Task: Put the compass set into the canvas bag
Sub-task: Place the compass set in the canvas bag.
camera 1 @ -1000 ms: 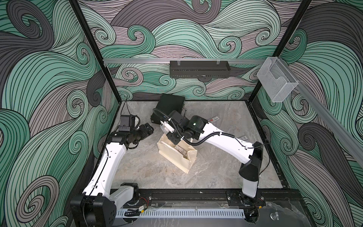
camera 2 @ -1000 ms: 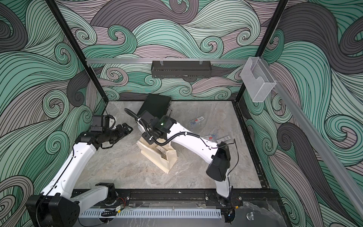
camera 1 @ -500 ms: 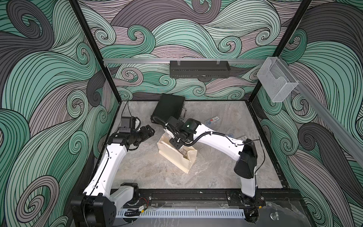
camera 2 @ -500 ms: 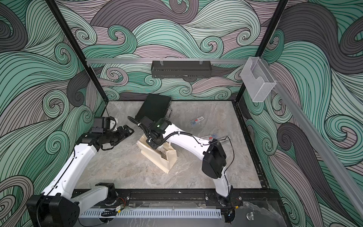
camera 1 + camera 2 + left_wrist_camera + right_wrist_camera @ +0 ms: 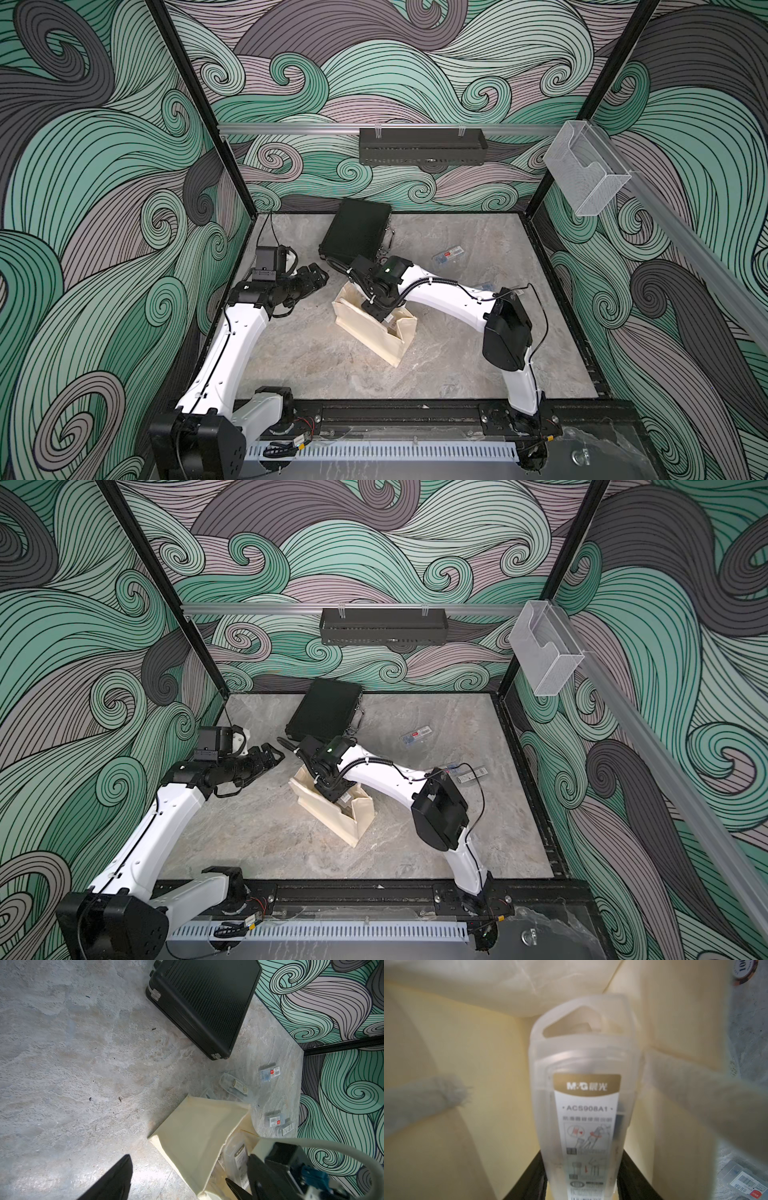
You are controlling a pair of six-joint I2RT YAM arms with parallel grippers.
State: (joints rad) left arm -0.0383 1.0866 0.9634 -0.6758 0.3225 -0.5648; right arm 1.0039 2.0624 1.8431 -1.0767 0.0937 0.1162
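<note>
The cream canvas bag (image 5: 365, 328) (image 5: 328, 812) stands with its mouth open in the middle of the table. My right gripper (image 5: 376, 309) (image 5: 332, 791) reaches down into it. In the right wrist view the compass set (image 5: 583, 1084), a frosted plastic case with a gold-and-white label, sits between the two black fingers of that gripper (image 5: 582, 1184), deep between the bag's walls (image 5: 467, 1043). The fingers press its sides. My left gripper (image 5: 316, 278) hovers left of the bag, open and holding nothing. The left wrist view shows the bag (image 5: 197, 1126) and the case (image 5: 239, 1155) inside it.
A black hard briefcase (image 5: 357, 237) (image 5: 207, 1001) lies behind the bag. Several clear plastic cases (image 5: 451, 255) (image 5: 469, 773) (image 5: 270, 1072) lie on the table's right part. A frayed white handle (image 5: 425, 1101) hangs inside the bag. A black shelf (image 5: 422, 145) is on the back wall.
The right arm has lowered, carrying the compass set down into the bag. The left arm has hardly moved.
</note>
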